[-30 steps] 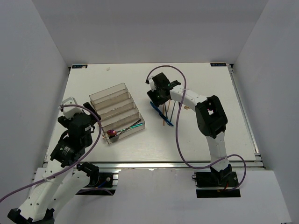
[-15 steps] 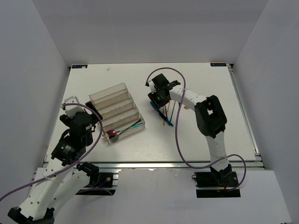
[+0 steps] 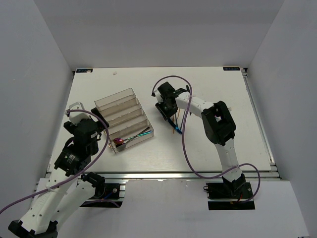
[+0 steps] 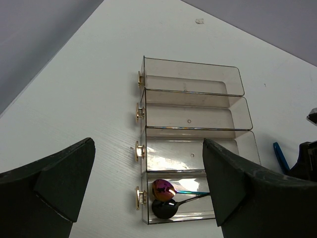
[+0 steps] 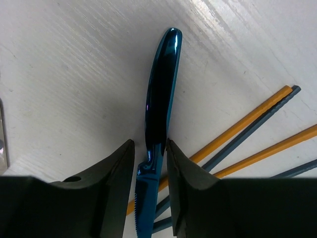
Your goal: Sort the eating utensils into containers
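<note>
Nearest, the left arm's black fingers (image 4: 148, 148) hang spread wide and empty above the near end of the clear plastic organiser tray (image 4: 198, 94) of long parallel compartments; its closest compartment holds an iridescent purple-red metal spoon (image 4: 163, 188) and a black metal spoon (image 4: 162, 209) side by side, and the others look bare. Farther off on the white desk (image 3: 223, 139), the right arm's fingers (image 5: 149, 148) are set narrow astride the glossy blue metal knife (image 5: 161, 89), at the neck where handle meets serrated blade; one pad seems to touch, a sliver of gap shows at the other. The knife lies flat, overlapping the slim orange and dark chopsticks (image 5: 277, 146). The step in hand looks like a pick of the knife; next comes a firm pinch.
</note>
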`<state>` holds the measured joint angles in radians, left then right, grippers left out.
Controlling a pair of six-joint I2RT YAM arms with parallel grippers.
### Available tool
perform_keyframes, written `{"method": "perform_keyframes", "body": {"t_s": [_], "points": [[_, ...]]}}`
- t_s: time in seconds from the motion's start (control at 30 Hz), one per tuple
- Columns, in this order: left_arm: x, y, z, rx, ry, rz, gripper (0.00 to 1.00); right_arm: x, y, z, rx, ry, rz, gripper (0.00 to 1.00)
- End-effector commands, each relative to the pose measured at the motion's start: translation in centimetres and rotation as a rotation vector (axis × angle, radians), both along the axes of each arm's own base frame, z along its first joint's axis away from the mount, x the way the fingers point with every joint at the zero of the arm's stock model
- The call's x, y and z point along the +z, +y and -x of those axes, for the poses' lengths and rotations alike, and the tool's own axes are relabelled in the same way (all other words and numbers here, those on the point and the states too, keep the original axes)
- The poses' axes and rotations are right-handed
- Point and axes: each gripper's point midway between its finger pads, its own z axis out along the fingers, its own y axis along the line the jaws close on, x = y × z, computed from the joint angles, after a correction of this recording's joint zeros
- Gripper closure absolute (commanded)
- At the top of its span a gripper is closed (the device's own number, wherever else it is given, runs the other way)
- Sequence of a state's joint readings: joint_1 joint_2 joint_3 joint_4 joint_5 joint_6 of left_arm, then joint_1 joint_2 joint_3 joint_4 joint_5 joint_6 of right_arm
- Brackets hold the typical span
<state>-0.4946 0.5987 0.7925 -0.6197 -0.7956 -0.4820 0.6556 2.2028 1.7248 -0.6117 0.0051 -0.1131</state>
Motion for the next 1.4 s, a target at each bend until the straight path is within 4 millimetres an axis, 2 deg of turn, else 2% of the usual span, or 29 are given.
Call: {"method": "perform_keyframes", "body": {"t_s": [0.0,0.07,0.27,0.43,0.47,0.57,0.67,0.83,0.87,0.97,1.07,1.2,1.27,1.37], "points": [[0.1,-0.2,-0.1,-0.014,-0.009,0.002,0.02,-0.6,-0.6,0.3,0.001,0.016,0.053,0.62],[0.1,-0.3,-0.1,-0.018,-0.006,0.001,0.02,-1.0,-0.6,0.6,0.002,0.025,0.057,0.62],[0.1,-0.3,-0.1,-0.021,-0.008,0.002,0.02,-1.7,-0.9,1.3,0.002,0.067,0.07,0.83],[0.1,-0.4,-0.2,-0.026,-0.007,0.002,0.02,-0.6,-0.6,1.3,-0.005,0.055,0.05,1.0],[0.1,-0.4,-0.2,-0.026,-0.008,0.001,0.02,-0.3,-0.6,1.2,-0.01,0.05,0.044,1.0],[0.2,-0.4,-0.1,-0.024,-0.01,0.003,0.02,1.8,0.0,0.7,-0.011,0.005,0.0,1.0],[0.3,-0.2,0.0,-0.02,-0.017,0.005,0.02,5.5,1.1,0.3,0.005,-0.057,-0.085,1.0],[0.4,0.0,0.1,-0.01,-0.027,0.006,0.02,9.7,2.2,0.0,0.053,-0.152,-0.149,1.0],[0.6,0.1,0.1,-0.007,-0.033,0.009,0.02,10.9,2.8,-0.1,0.082,-0.188,-0.162,1.0],[0.9,0.4,0.3,0.01,-0.044,0.012,0.02,12.5,4.5,0.2,0.19,-0.247,-0.179,1.0],[1.2,1.0,0.7,0.036,-0.063,0.016,0.02,14.1,7.9,1.0,0.383,-0.328,-0.197,1.0],[1.6,1.6,1.1,0.067,-0.087,0.028,0.02,16.6,12.9,2.6,0.617,-0.423,-0.249,1.0],[1.8,1.8,1.3,0.073,-0.098,0.034,0.02,17.1,15.4,4.3,0.8,-0.464,-0.286,1.0],[2.0,2.0,1.5,0.085,-0.108,0.039,0.02,17.6,18.2,6.1,0.949,-0.488,-0.361,1.0]]}}
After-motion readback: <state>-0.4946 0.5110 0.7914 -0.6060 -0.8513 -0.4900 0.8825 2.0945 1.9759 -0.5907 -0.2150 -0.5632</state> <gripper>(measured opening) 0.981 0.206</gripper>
